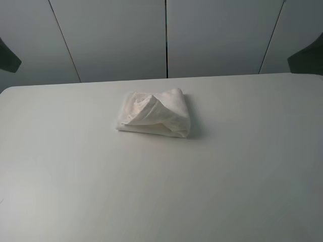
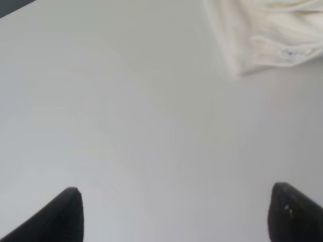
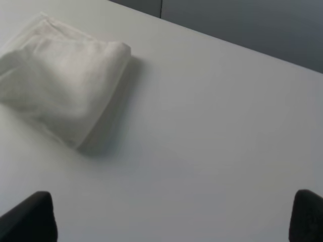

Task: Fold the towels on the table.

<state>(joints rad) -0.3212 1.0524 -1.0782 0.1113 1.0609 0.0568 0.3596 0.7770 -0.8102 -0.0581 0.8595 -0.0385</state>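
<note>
Lying in a loose, lumpy bundle toward the far middle of the bench (image 1: 242, 176), the towel (image 1: 154, 113) is seen already doubled over, with one flap raised and uneven. It is judged light, soft and limp, likely to sag and unfold when lifted, so hold would best be taken at a free edge or corner. A small tag (image 2: 291, 52) is visible at one edge. The left gripper (image 2: 176, 214) and right gripper (image 3: 174, 217) have their jaws spread wide, grasping nothing, apart from the cloth.
</note>
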